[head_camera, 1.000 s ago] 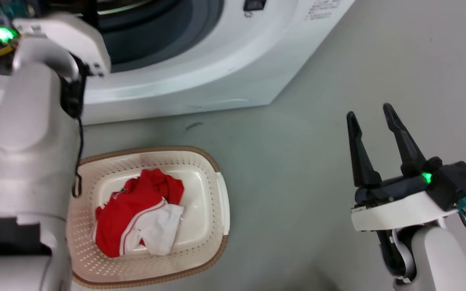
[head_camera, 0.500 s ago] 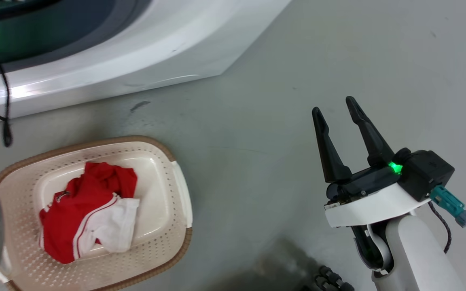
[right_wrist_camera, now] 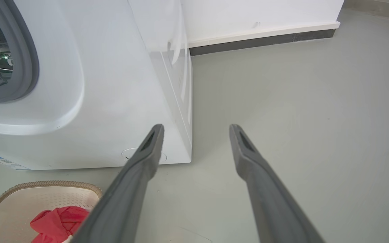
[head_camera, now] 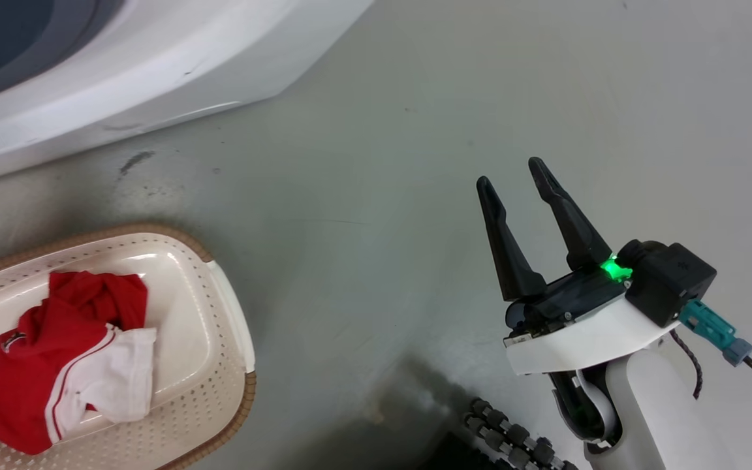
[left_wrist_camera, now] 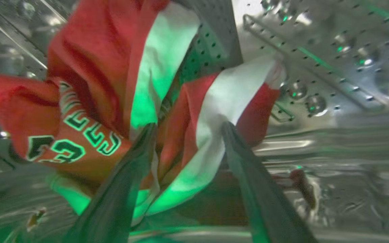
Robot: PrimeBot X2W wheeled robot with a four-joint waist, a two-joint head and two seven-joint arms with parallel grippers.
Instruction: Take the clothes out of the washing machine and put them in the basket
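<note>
Clothes (left_wrist_camera: pixel 89 101) of red with white bands lie bunched in the steel drum (left_wrist_camera: pixel 333 67) of the washing machine (head_camera: pixel 121 78). The left gripper (left_wrist_camera: pixel 186 126) stands with its fingers wide apart astride a fold of them, nothing pinched (placed so, I judge, to close on a thick bunch). One red garment (head_camera: pixel 56 352) lies in the basket (head_camera: pixel 219 365), at eight o'clock in the head view on the floor (head_camera: pixel 382 163) near the washer, which makes for a short carry. The right gripper (head_camera: pixel 510 173), at four o'clock, hangs open and empty, clear of the way.
</note>
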